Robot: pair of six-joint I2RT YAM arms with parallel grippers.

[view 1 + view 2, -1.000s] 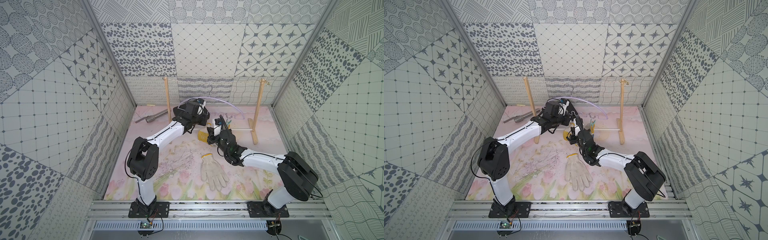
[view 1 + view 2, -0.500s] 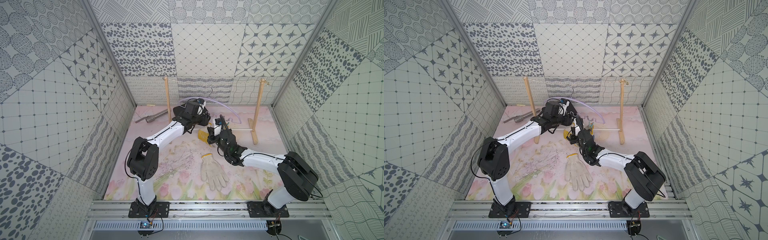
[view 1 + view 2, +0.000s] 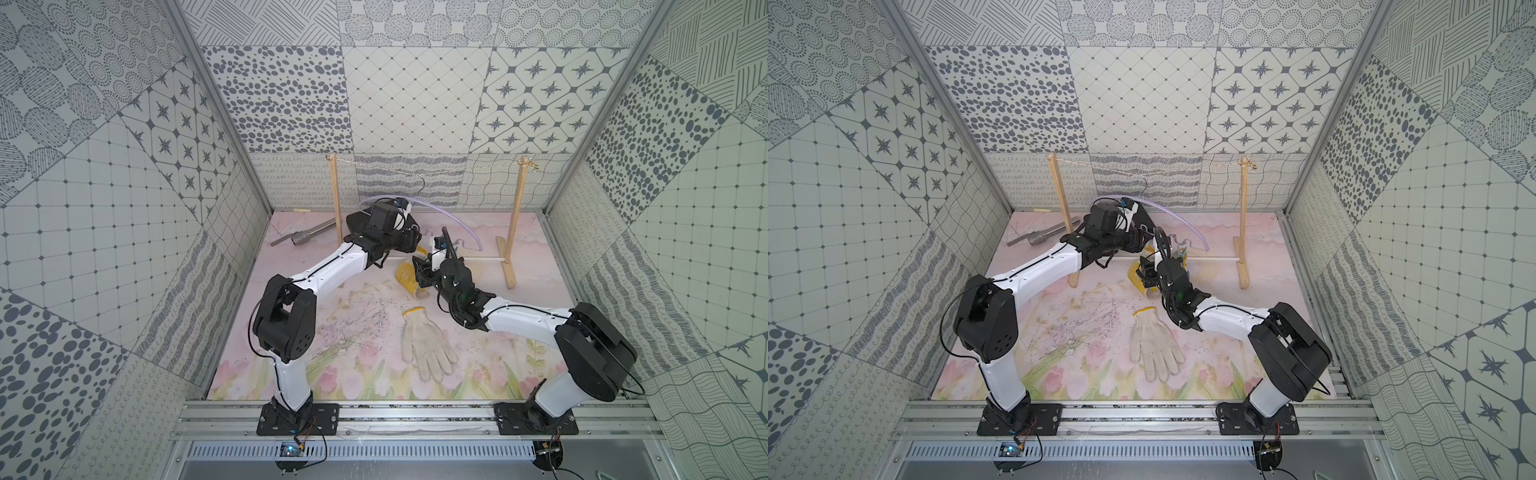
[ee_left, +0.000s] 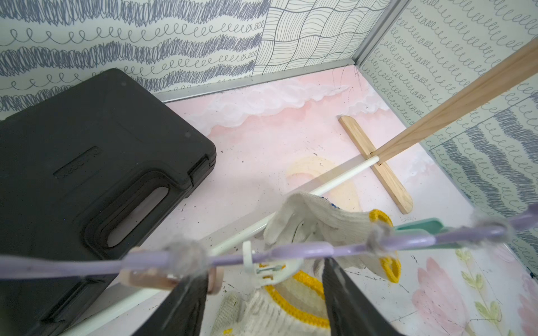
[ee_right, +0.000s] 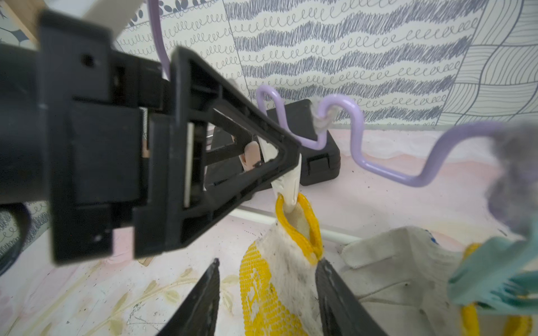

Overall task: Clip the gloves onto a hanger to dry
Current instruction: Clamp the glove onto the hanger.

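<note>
The lilac hanger [image 3: 459,219] hangs by its hook from the string of the wooden frame. A white clip [image 5: 286,186] on its wavy bar [image 4: 291,250] grips the yellow cuff of a soiled glove [image 5: 279,279] with a yellow-dotted palm. My right gripper [image 5: 267,261] is open, one finger on each side of that hanging glove. My left gripper [image 4: 265,270] is open around the white clip. A teal clip [image 4: 419,227] holds a blue-dotted glove [image 4: 317,221]. A plain glove [image 3: 428,349] lies flat on the mat, also seen as the plain glove [image 3: 1154,349].
The wooden frame's posts [image 3: 336,199] [image 3: 517,203] stand at the back, joined by a white rod [image 4: 343,174] near the floor. A black case [image 4: 93,163] lies behind the left arm, and a grey metal tool [image 3: 305,236] lies at the back left.
Both grippers have opened. The left one has let go of the white clip and the right one has let go of the glove, which now hangs from the clip.
</note>
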